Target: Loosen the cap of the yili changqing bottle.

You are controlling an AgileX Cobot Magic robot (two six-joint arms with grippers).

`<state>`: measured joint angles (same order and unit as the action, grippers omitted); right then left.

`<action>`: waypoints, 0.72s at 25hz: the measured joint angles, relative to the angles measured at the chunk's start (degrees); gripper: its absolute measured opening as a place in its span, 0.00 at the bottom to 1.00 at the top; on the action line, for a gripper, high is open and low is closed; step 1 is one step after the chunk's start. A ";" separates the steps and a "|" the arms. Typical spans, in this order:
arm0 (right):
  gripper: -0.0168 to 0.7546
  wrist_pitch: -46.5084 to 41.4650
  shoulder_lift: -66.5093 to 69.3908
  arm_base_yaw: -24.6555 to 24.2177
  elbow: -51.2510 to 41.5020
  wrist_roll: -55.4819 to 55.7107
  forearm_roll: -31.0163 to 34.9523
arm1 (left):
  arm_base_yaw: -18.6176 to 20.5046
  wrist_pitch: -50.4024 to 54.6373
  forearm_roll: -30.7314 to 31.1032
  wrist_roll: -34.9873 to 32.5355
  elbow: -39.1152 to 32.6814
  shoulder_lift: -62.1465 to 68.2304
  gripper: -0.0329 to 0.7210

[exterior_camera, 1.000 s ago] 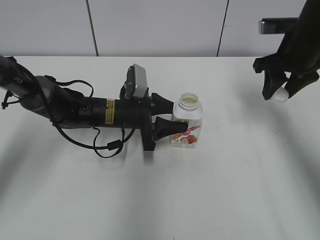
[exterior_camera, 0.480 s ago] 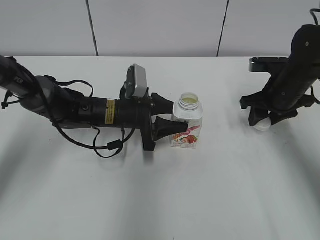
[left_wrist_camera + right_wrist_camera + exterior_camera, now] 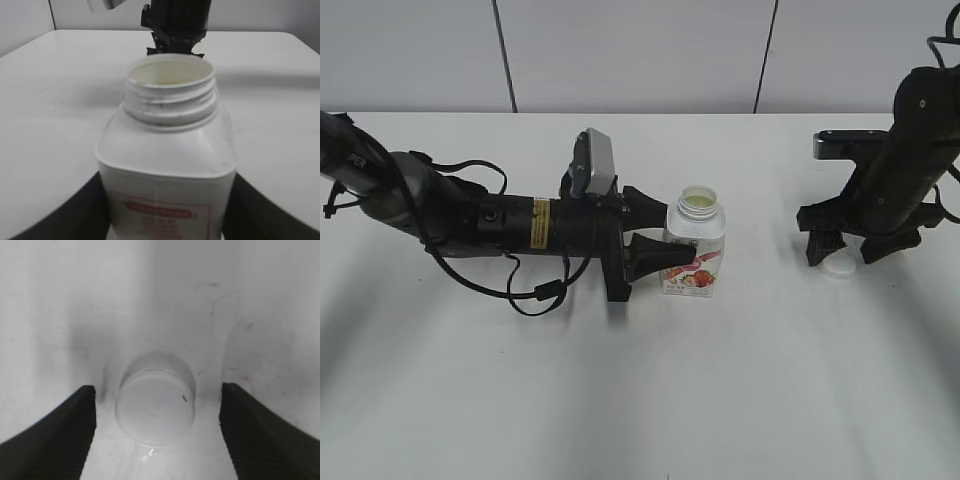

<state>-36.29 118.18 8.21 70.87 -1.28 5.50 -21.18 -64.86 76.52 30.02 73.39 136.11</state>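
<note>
The yili changqing bottle (image 3: 693, 250) stands upright at the table's middle with its neck open and no cap on it. In the left wrist view its threaded neck (image 3: 170, 92) stands in the upper middle of the frame. My left gripper (image 3: 665, 237) is shut on the bottle's body from the left. The white cap (image 3: 838, 265) lies on the table at the right. In the right wrist view the cap (image 3: 155, 406) lies flat between my right gripper's fingers (image 3: 157, 440), which are open and stand apart from it on both sides. My right gripper (image 3: 844, 250) stands over the cap.
The white table (image 3: 640, 380) spreads around both arms. A grey wall with panel seams (image 3: 620, 50) runs behind its far edge. The left arm's cables (image 3: 535, 290) lie on the table beside the arm.
My right gripper came down from the upper right with the cap, set it on the table and opened, letting it go. The left gripper and bottle have not moved.
</note>
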 joint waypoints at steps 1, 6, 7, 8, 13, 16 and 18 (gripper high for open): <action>0.80 -0.37 0.00 0.00 0.06 -0.11 0.18 | 0.00 -0.06 0.00 0.00 0.00 0.00 0.56; 0.81 -2.81 -0.06 0.00 1.21 -0.58 2.19 | 0.25 -1.09 0.00 0.00 0.00 0.00 0.81; 0.81 -2.98 -0.20 0.00 1.29 -0.62 2.58 | 0.38 -1.21 0.00 0.00 0.00 0.00 0.84; 0.81 -3.05 -0.38 0.00 1.41 -0.65 2.84 | 0.53 -1.32 0.00 0.00 0.00 0.00 0.86; 0.79 -3.67 -3.30 0.74 2.23 -0.72 3.28 | 2.21 -2.07 0.12 0.00 0.00 0.00 0.87; 0.79 -3.71 -5.43 1.64 2.40 -0.76 3.54 | 4.26 -3.71 1.14 0.00 0.00 0.00 0.86; 0.79 -3.79 -6.74 2.19 2.52 -0.80 3.75 | 5.56 -3.83 2.88 0.00 0.00 -0.43 0.85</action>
<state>-40.08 111.44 10.40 73.39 -2.08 9.25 -15.61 -68.70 79.40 30.02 73.39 135.69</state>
